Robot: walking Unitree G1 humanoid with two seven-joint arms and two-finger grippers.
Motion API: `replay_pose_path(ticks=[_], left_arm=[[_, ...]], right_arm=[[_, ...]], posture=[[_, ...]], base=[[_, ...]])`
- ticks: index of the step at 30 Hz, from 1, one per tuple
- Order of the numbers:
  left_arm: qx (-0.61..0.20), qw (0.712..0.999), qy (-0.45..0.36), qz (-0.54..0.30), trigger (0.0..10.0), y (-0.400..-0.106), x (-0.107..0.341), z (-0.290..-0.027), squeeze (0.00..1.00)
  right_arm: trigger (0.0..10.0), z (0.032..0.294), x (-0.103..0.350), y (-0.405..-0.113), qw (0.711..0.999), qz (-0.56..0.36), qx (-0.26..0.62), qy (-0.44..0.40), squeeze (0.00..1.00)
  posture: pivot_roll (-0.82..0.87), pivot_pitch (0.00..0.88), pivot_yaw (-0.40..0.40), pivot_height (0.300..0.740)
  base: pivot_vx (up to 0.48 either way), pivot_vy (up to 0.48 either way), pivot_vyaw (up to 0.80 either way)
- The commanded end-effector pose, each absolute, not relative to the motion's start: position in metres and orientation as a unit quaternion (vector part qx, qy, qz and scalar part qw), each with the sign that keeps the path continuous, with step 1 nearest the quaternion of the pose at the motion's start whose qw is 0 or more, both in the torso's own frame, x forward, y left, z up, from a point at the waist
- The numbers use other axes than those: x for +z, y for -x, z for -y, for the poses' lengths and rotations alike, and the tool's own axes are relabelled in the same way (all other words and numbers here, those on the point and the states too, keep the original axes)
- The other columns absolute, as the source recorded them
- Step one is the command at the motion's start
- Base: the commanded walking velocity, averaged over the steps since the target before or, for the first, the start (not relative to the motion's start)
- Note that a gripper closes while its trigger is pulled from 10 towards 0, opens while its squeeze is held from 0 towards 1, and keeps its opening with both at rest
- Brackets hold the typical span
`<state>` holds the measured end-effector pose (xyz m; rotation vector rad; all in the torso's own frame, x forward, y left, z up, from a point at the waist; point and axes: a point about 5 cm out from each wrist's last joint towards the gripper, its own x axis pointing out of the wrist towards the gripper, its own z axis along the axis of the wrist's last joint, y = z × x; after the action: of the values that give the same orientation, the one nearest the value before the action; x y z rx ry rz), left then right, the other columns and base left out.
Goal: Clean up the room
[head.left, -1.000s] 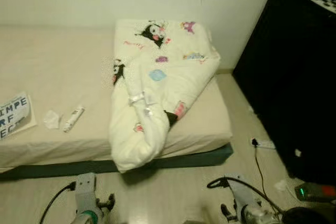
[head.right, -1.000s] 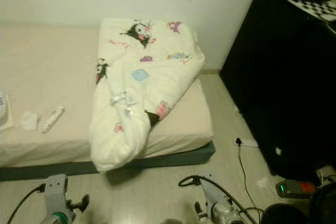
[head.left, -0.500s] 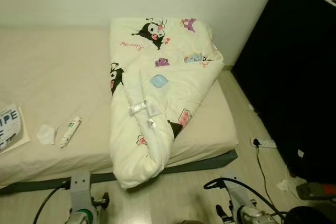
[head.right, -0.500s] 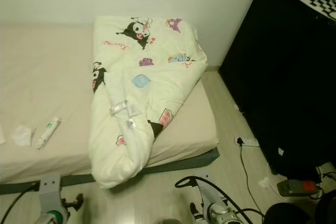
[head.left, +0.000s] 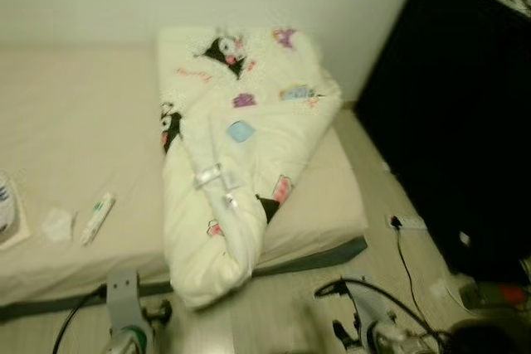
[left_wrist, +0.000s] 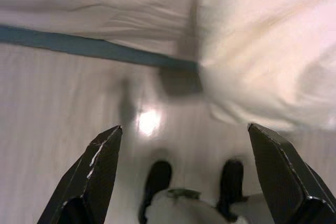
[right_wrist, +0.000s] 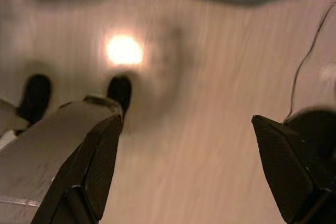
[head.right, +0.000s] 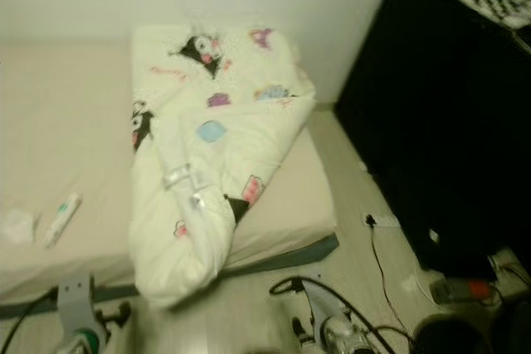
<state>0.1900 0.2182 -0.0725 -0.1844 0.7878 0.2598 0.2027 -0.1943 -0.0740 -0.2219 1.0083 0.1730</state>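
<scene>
The quilt (head.left: 241,155) lies bunched along the bed's (head.left: 83,122) right side, its long axis running from the far wall to the front edge, its lower end drooping over that edge toward the floor (left_wrist: 68,103). A tube (head.left: 96,215) and a tissue (head.left: 56,224) lie near the front left edge. Both grippers, left (left_wrist: 184,177) and right (right_wrist: 184,171), hang low with fingers spread wide, holding nothing. Best approach squarely and lift the overhanging end first.

Blurred frame. Cartoon-printed quilt (head.right: 207,155) bunched lengthwise on bed (head.right: 75,113), lower end overhanging the bed's edge toward floor (head.right: 241,312). Small tube (head.right: 61,219) and what may be a crumpled tissue (head.right: 17,225) just beside it. Black cabinet (head.right: 448,122) at right; power strip (head.right: 377,221) on floor.
</scene>
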Motion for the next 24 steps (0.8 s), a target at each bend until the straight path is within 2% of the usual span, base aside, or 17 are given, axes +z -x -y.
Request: replay_pose_path(ticks=[1,3,11,24], left_arm=[[0.143,0.900,0.096,-0.401,10.0,-0.1747,-0.0794,-0.2230,0.00],[0.144,0.899,0.090,-0.404,10.0,-0.1750,-0.0793,-0.2233,0.00],[0.133,0.898,0.101,-0.407,10.0,-0.1745,-0.0802,-0.2207,0.00],[0.141,0.898,0.104,-0.404,10.0,-0.1753,-0.0801,-0.2198,0.00]], right_arm=[[10.0,0.1898,-0.0755,-0.2011,0.866,-0.482,0.088,0.104,0.00],[10.0,0.1905,-0.0754,-0.2013,0.866,-0.481,0.086,0.107,0.00],[10.0,0.1927,-0.0753,-0.2010,0.866,-0.483,0.076,0.103,0.00],[10.0,0.1907,-0.0751,-0.2017,0.866,-0.481,0.088,0.109,0.00]], posture=[[-0.06,0.000,-0.006,0.740],[-0.06,0.000,-0.006,0.740],[-0.06,0.000,-0.006,0.740],[-0.06,0.000,-0.009,0.740]], base=[[0.000,0.000,0.80],[0.000,0.000,0.80],[0.000,0.000,0.00],[0.000,-0.413,0.00]])
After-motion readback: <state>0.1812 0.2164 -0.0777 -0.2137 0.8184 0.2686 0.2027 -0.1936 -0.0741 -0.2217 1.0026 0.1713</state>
